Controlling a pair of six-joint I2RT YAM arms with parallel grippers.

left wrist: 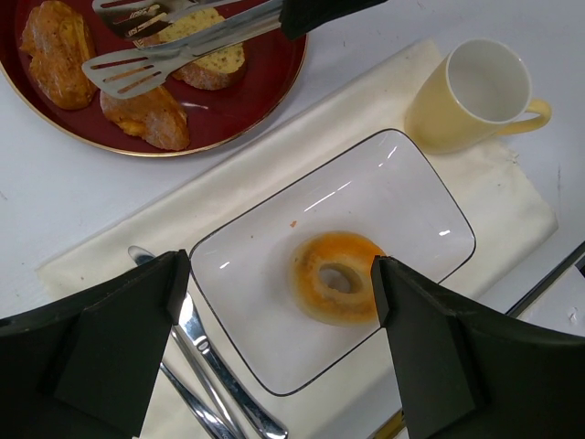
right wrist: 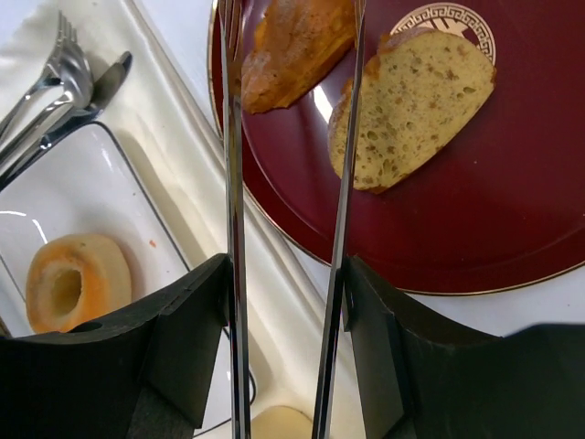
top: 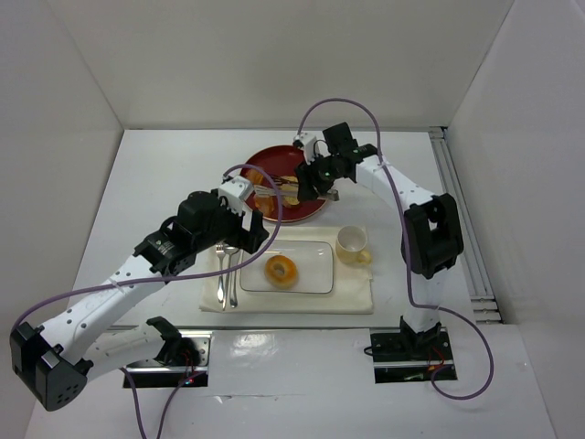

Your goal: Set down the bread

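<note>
The bread (top: 281, 270) (left wrist: 338, 277) (right wrist: 78, 282), a golden-orange ring-shaped roll, lies flat on the white rectangular plate (top: 313, 251) (left wrist: 402, 197) (right wrist: 55, 192). My left gripper (top: 249, 230) (left wrist: 279, 285) hangs open above that plate and holds nothing. The roll shows between its fingers, nearer the right one. My right gripper (top: 311, 183) (right wrist: 287, 274) holds metal tongs (top: 274, 194) (left wrist: 174, 55) (right wrist: 233, 165). The tongs' two arms stand apart, and their tips reach over the red plate (top: 272, 160) (left wrist: 260, 96) (right wrist: 521, 201).
Several toasted bread pieces (left wrist: 151, 117) (right wrist: 416, 105) lie on the red plate. A cream cup (top: 353, 243) (left wrist: 475, 91) stands right of the white plate. Cutlery (top: 227, 274) (left wrist: 215, 370) (right wrist: 55, 87) lies left of it, all on a cream napkin (top: 352, 297).
</note>
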